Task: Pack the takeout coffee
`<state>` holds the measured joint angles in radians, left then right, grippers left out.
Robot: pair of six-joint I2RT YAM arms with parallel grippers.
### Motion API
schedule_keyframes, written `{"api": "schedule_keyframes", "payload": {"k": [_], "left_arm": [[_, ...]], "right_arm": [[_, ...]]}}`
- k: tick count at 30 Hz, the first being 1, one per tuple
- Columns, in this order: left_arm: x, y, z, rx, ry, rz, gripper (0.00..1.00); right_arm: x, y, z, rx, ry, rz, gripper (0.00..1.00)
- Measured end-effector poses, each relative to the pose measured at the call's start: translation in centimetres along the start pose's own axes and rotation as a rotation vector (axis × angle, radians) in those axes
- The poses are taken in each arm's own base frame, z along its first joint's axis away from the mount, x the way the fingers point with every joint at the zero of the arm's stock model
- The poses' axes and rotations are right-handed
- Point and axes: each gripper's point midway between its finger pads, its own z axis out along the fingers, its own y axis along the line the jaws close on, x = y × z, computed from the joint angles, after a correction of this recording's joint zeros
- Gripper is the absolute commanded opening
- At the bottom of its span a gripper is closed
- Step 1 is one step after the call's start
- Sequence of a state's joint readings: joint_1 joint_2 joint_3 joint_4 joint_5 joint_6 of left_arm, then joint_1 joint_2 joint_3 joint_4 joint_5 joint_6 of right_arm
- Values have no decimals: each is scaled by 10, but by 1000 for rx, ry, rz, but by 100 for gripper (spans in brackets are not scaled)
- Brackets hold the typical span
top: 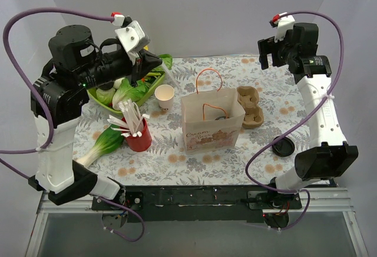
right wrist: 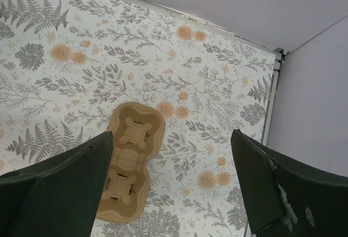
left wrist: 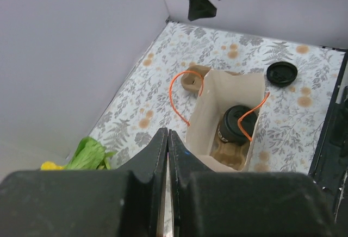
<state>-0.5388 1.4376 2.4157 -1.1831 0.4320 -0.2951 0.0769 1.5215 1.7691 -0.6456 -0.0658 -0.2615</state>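
The takeout coffee (left wrist: 237,122), a paper cup with a round black lid, stands in a cardboard carrier inside the open brown paper bag (left wrist: 206,112), which has orange handles. The bag (top: 209,124) stands at the middle of the table in the top view. My left gripper (left wrist: 167,135) is shut on a thin white straw. It is held high above the table's left side (top: 154,63), apart from the bag. My right gripper (right wrist: 171,135) is open and empty, high over the back right (top: 270,62), above a second, empty cardboard carrier (right wrist: 129,161).
The empty carrier (top: 250,106) lies right of the bag. A loose black lid (top: 284,146) lies at the front right. A lidless white cup (top: 165,98), a red cup with straws (top: 138,136), bok choy (top: 106,144) and a green tray of vegetables (top: 126,92) are on the left.
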Motion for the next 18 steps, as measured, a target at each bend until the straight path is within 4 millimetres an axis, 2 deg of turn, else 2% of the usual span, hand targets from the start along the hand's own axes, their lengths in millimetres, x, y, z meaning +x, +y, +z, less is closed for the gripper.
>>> {"api": "schedule_keyframes", "payload": {"k": [3, 5, 9, 12, 13, 14, 15, 17, 18], "left_arm": [[-3, -10, 10, 68, -38, -11, 0], [7, -19, 22, 131, -31, -33, 0], [47, -30, 58, 213, 20, -67, 0], [80, -32, 85, 244, 83, -87, 0], [87, -31, 92, 250, 95, -90, 5], [93, -31, 98, 255, 105, -91, 32], [99, -31, 102, 259, 115, -91, 47], [106, -32, 105, 266, 126, -86, 68], [107, -33, 106, 267, 127, -87, 72]], "right_arm": [[6, -2, 2, 3, 17, 2, 96], [13, -3, 4, 5, 31, 6, 96], [31, -2, 6, 0, 73, 15, 96], [35, -1, 4, -2, 82, 18, 97], [36, 0, 1, -2, 80, 18, 98], [37, 0, -2, -1, 77, 18, 98], [37, 1, -7, 0, 72, 17, 98], [35, 3, -18, 3, 57, 15, 98], [32, 3, -23, 5, 45, 13, 98]]}}
